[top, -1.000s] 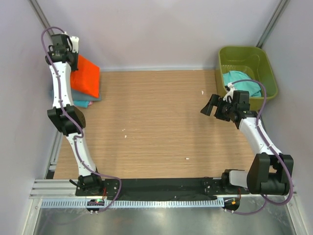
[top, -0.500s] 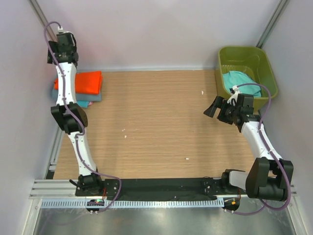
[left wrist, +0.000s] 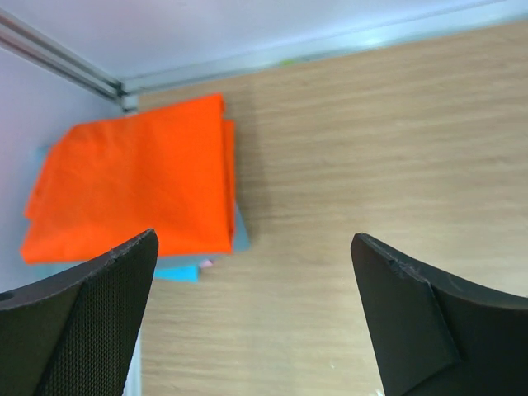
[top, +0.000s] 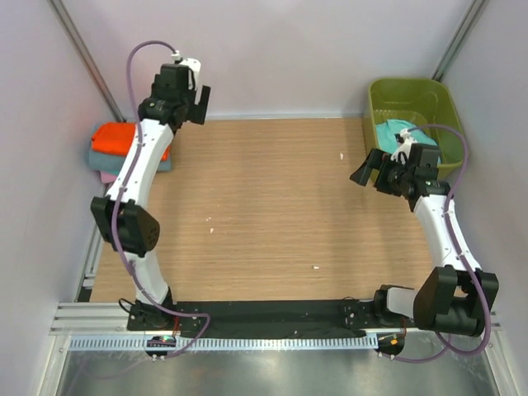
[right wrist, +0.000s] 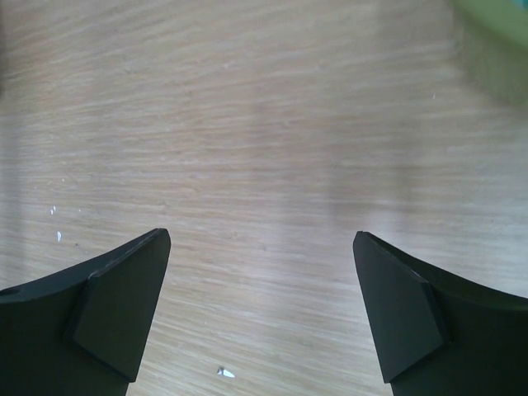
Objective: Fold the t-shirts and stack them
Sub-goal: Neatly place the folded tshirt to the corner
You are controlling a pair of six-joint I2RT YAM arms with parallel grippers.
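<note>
A folded bright orange t-shirt (top: 112, 137) (left wrist: 132, 190) tops a stack at the table's far left. Under it lie a grey-blue t-shirt (top: 111, 158) (left wrist: 239, 237), a teal one (left wrist: 178, 272) and a pink edge (top: 106, 176). My left gripper (top: 199, 102) (left wrist: 254, 239) hovers to the right of the stack, open and empty over bare wood. Another teal t-shirt (top: 403, 132) lies crumpled in the olive-green tub (top: 412, 85). My right gripper (top: 369, 172) (right wrist: 260, 235) stands open and empty just left of the tub, above the table.
The tub (right wrist: 495, 45) sits in the far right corner against the walls. Metal frame posts (top: 82, 49) run up the back corners. Small white specks (top: 316, 266) dot the wooden tabletop (top: 264, 206).
My left gripper has opened and let go of the orange t-shirt, which now lies flat on the stack. That arm swung right, away from the stack. The right gripper drifted slightly towards the tub.
</note>
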